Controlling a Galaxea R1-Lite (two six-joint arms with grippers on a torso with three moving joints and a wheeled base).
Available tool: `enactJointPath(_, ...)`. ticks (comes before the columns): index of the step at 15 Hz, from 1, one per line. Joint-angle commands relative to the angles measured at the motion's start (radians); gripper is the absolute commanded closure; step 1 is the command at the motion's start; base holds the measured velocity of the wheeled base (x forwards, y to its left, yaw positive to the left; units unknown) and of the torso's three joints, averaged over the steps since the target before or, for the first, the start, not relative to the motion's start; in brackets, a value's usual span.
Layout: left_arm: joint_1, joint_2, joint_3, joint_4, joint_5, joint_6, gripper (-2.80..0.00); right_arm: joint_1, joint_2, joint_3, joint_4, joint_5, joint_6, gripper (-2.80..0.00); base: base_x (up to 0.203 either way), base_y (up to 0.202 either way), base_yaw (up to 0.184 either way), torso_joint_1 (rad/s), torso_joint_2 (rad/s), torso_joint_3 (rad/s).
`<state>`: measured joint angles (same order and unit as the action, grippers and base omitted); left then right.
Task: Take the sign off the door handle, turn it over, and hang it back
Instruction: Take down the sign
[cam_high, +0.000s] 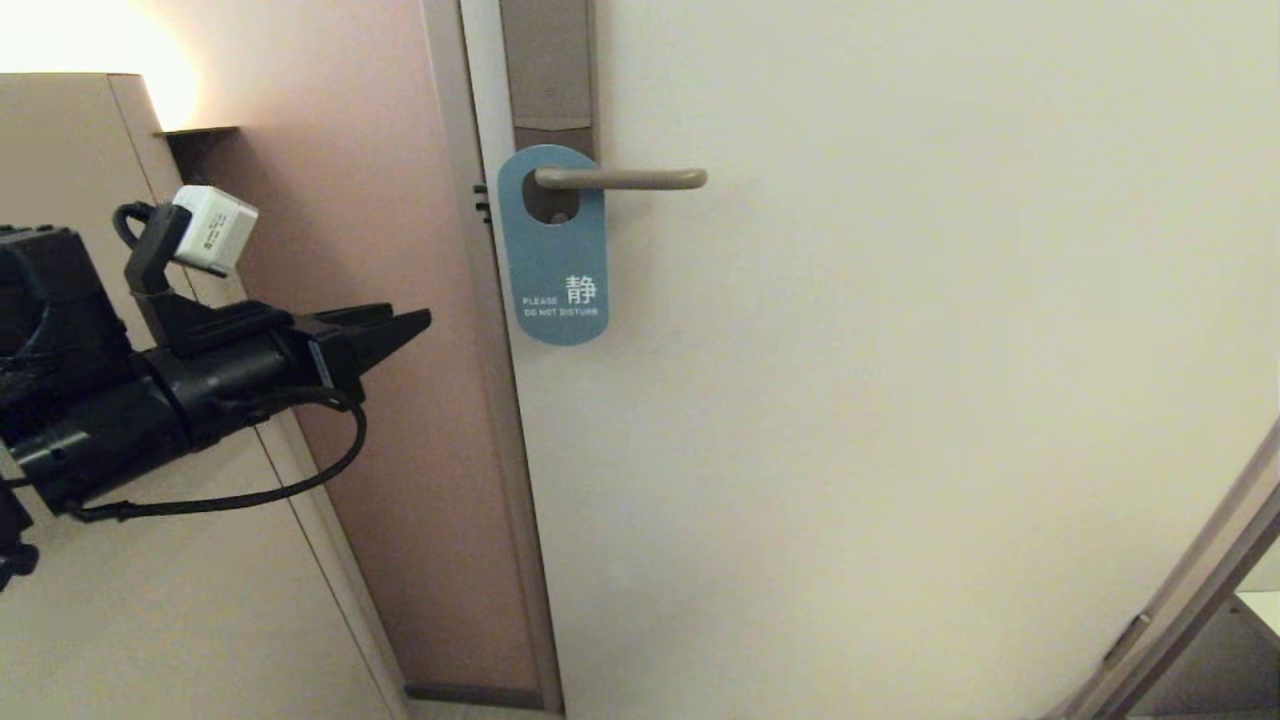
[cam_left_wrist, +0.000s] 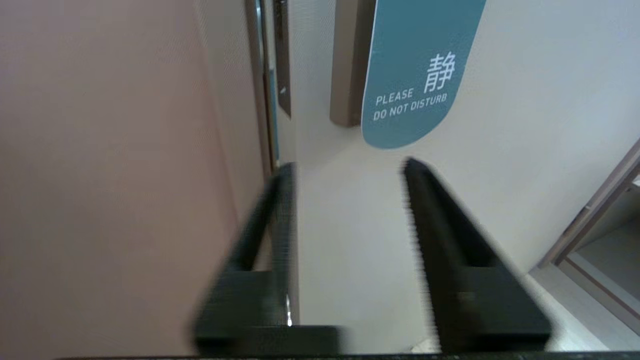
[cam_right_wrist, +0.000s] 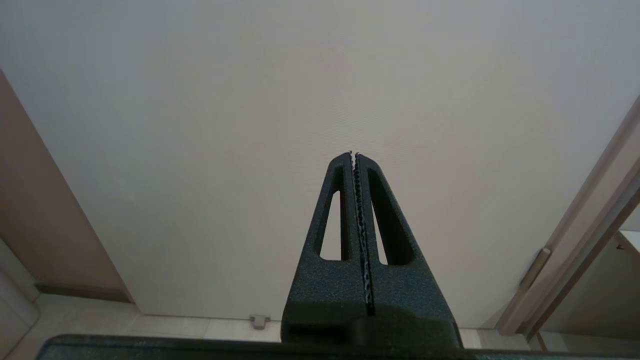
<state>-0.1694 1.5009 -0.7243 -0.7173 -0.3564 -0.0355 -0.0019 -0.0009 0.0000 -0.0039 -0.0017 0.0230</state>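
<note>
Left claw (cam_high: 415, 322) apart, beside the door frame (cam_high: 495, 380), short of the sign (cam_high: 556, 250)

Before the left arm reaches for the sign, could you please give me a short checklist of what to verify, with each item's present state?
1. The sign hangs on the door handle, blue DO NOT DISTURB face outward: ok.
2. Left gripper jaws apart and empty: ok.
3. Left gripper lined up with the sign: not ok; in the head view it is off to the left and lower than the handle, and in the left wrist view the sign's lower end sits beyond the fingertips.
4. Path between gripper and sign free: ok, only the door frame lies alongside.
5. Right gripper parked, jaws shut, facing the bare door: ok.
6. Gap behind the sign for a jaw: cannot tell.
</note>
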Motion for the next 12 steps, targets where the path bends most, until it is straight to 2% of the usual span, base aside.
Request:
enactJointPath(1, 0.0, 0.04, -0.013, -0.01, -0.006, -0.001, -2.8, 0.0, 0.001, 0.0, -0.001, 0.0, 0.0, 0.0, 0.0, 0.0, 0.0, 0.0, 0.0, 0.0)
enactJointPath(7, 0.0, 0.116, -0.075, -0.026, -0.052, -0.009, -2.8, 0.0, 0.001, 0.0, -0.001, 0.0, 0.0, 0.0, 0.0, 0.0, 0.0, 0.0, 0.0, 0.0)
enactJointPath(12, -0.021, 0.172, -0.091, -0.088, -0.153, -0.017, -2.8, 0.0, 0.001, 0.0, -0.001, 0.0, 0.0, 0.0, 0.0, 0.0, 0.0, 0.0, 0.0, 0.0)
